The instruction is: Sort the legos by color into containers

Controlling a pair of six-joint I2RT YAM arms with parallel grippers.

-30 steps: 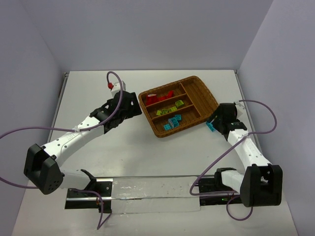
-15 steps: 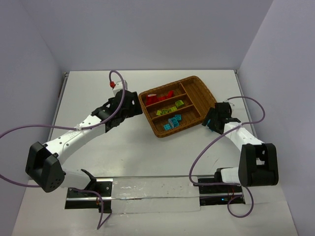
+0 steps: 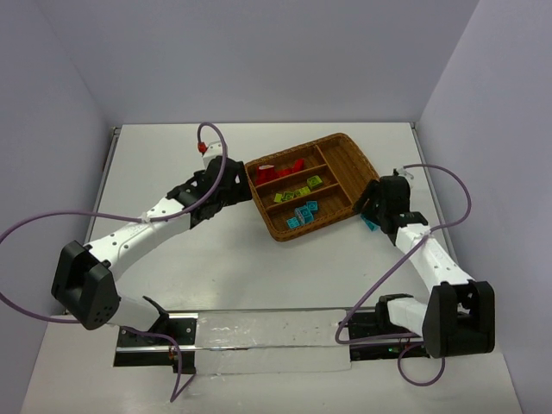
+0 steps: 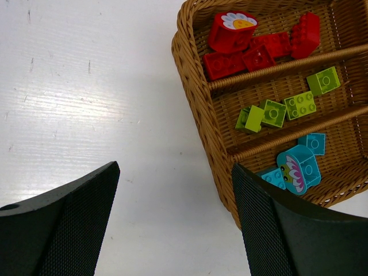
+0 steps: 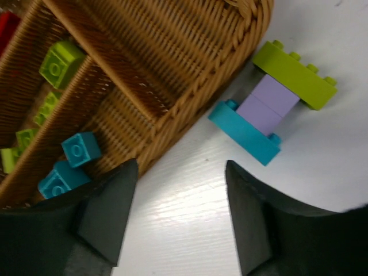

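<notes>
Broadly, the sorting is being judged as mostly done. Top view: the wicker tray [image 3: 343, 137] is being shown lying skewed on the white table [image 3: 172, 147], btw. the two arms. Red legos [image 3: 278, 170] are being carried in the far long slot, yellow-green legos [image 3: 297, 191] in the middle one and cyan legos [image 3: 302, 213] in the near one, w/ no brick being made out in the crosswise end slot. The L gripper [image 3: 235, 184] is being held raised just beside the tray's left end, the R gripper [image 3: 373, 207] just beside its right end. Plain pale-grey walls [image 3: 259, 60] are being seen closing the table in on three sides. Left wrist view: the L gripper [image 4: 172, 221] is being shown spread, nothing btw. its fingers, over bare tabletop, w/ the three colours lying separated in their slots beyond. Right wrist view: the R gripper [image 5: 181, 213] is likewise being shown w/ jaws apart, pinching nothing. Ahead of it a clipped stack [image 5: 270, 103] of green, purple and cyan bricks is lying on the table just outside the tray rim, apart from the fingers; whether it is touching the rim cannot be told. As a judgement, that stack is what is being left: it probably needs pulling apart and dropping by colour, purple presumably into the unused end slot. The surface is being seen as smooth, white and faintly scuffed.
</notes>
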